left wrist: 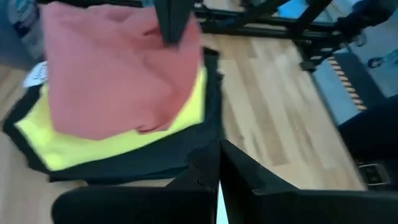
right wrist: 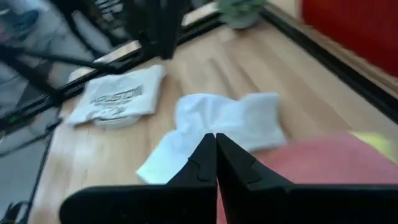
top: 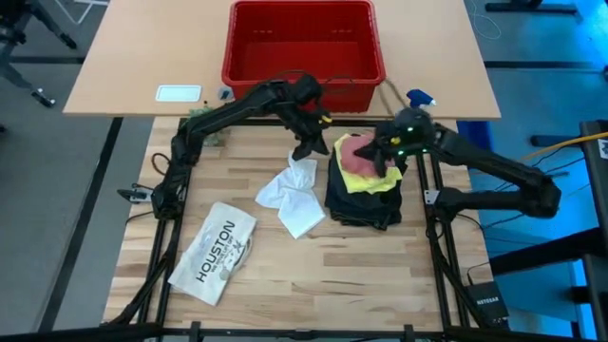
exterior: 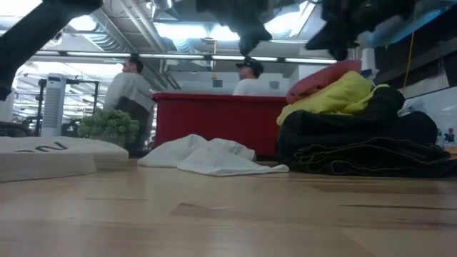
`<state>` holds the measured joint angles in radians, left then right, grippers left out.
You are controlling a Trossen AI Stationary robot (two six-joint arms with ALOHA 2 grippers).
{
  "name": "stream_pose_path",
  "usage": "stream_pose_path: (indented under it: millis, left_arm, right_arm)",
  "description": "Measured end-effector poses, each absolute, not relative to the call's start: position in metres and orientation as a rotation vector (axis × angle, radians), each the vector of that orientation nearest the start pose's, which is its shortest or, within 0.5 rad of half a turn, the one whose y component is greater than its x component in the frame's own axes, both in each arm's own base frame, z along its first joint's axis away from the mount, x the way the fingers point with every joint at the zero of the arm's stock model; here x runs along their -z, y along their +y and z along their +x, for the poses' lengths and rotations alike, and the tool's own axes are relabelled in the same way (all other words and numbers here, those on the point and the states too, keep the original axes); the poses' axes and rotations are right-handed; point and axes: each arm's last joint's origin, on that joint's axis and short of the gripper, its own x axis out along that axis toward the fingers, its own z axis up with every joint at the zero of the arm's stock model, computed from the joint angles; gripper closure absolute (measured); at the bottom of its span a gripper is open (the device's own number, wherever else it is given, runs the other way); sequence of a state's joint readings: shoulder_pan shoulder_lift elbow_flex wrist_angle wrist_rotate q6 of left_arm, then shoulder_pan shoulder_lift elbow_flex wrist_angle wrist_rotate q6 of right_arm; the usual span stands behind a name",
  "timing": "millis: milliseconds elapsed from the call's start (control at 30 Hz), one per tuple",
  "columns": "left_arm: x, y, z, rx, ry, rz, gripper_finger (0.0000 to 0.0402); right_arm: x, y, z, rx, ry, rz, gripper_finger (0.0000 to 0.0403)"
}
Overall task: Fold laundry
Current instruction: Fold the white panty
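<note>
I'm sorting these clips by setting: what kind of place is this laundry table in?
Probably a robotics lab or workshop, not a home. The light wooden table sits in a black metal frame with two arms mounted; exposed ceiling ducts and pipes run overhead; two people stand behind the red plastic basket.

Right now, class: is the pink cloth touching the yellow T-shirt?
Touching. The left wrist view shows the pink cloth lying directly on the yellow T-shirt, no gap between them; the low view shows the same stacking.
</note>
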<state>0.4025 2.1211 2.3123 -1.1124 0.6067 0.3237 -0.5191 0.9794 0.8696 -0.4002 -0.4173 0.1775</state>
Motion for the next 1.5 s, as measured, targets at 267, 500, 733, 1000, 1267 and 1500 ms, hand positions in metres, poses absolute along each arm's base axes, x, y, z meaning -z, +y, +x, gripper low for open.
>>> stream_pose_path:
  millis: [267,500,733,1000,1267,1500]
  left_arm:
    - [-0.398,0.127,0.388,0.266,0.697,-0.129,0.0402]
    - [-0.416,0.115,0.343,0.148,0.489,-0.129,0.0402]
    - [-0.368,0.106,0.299,0.016,0.515,-0.197,0.0401]
    - [-0.293,0.090,0.255,-0.002,0.426,-0.337,0.0401]
    - [-0.250,0.078,0.217,-0.035,0.537,-0.433,0.0401]
    - [-0.230,0.082,0.180,-0.141,0.538,-0.519,0.0363]
  right_arm:
    - [-0.279,-0.083,0.248,-0.059,0.542,0.346,0.0403]
    - [-0.286,-0.075,0.286,-0.138,0.563,0.296,0.0403]
    - [-0.312,-0.084,0.305,-0.049,0.496,0.236,0.0403]
    - [-0.292,-0.080,0.350,-0.084,0.570,0.219,0.0402]
    - [-0.261,-0.080,0.397,-0.153,0.627,0.241,0.0329]
    - [-0.236,-0.087,0.424,-0.149,0.662,0.245,0.0219]
